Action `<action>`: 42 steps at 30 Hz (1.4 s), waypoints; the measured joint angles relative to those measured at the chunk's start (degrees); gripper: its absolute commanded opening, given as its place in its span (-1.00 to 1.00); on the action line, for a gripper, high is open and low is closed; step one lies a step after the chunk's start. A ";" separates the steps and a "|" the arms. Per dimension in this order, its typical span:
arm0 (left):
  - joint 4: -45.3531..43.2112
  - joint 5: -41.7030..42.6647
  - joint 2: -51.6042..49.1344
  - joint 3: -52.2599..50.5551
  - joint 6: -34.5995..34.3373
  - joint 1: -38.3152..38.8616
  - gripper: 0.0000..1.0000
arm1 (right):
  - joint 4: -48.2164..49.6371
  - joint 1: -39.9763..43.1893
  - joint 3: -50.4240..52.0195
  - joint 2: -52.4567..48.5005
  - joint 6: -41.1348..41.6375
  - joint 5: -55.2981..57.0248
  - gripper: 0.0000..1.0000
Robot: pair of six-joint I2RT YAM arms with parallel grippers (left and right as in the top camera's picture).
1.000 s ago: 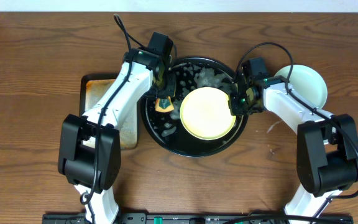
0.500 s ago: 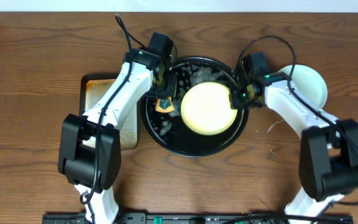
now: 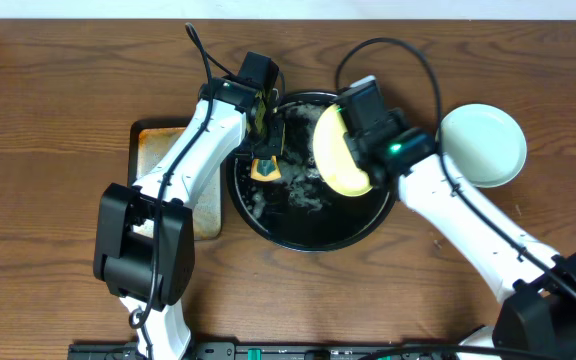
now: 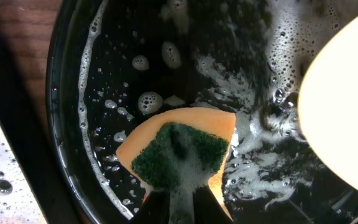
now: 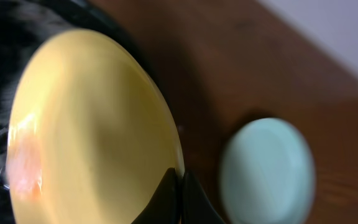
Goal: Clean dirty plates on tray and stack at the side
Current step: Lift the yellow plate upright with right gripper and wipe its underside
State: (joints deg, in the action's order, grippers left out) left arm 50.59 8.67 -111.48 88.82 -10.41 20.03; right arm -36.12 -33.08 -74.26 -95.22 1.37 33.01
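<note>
The large black tray (image 3: 313,236) sits mid-table, wet with suds. My right gripper (image 3: 363,175) is shut on the rim of the pale yellow plate (image 3: 336,152) and holds it tilted on edge above the tray; the right wrist view shows the plate (image 5: 92,130) with an orange smear at its left and my fingers (image 5: 180,186) pinching its rim. My left gripper (image 3: 266,160) is shut on an orange sponge with a green scrub face (image 4: 179,152), held over the tray's left side (image 4: 73,124). A mint-blue plate (image 3: 482,145) lies on the table at the right, also seen in the right wrist view (image 5: 267,171).
A small rectangular rusty metal tray (image 3: 158,150) lies left of the black tray, partly under my left arm. Cables loop above both arms. The table's far edge meets a white wall at the top.
My right gripper lifted the yellow plate from lying flat in the tray to standing on edge, swinging up. The left arm and sponge stayed put.
</note>
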 measured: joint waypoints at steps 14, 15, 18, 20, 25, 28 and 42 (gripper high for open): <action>-0.02 0.00 0.00 0.00 0.00 0.00 -0.80 | 3.91 -7.56 0.02 0.00 -5.01 22.56 -0.98; -0.02 0.00 0.00 0.00 -0.02 0.00 -0.80 | 4.07 -7.69 0.02 0.00 -5.27 22.99 -0.98; -0.02 0.00 0.00 0.00 -0.02 0.00 -0.80 | 4.66 -8.09 0.02 0.00 -6.58 24.00 -0.98; -0.02 0.00 0.00 0.00 -0.02 0.00 -0.80 | 5.16 -8.11 0.02 0.00 -7.72 24.37 -0.98; -0.09 0.00 0.00 0.00 -0.02 0.00 -0.79 | 6.93 -8.59 0.02 0.00 -11.39 25.05 -0.98; -0.11 0.00 0.00 0.00 -0.02 0.00 -0.79 | 8.07 -9.14 0.02 0.00 -14.05 25.16 -0.98; -0.55 0.00 0.00 0.00 -0.02 0.00 -0.78 | 9.62 -10.62 0.02 0.00 -23.02 25.55 -0.98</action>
State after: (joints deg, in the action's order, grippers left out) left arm 50.04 8.67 -111.48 88.82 -10.44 20.03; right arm -26.50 -43.70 -74.24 -95.22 -21.65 58.57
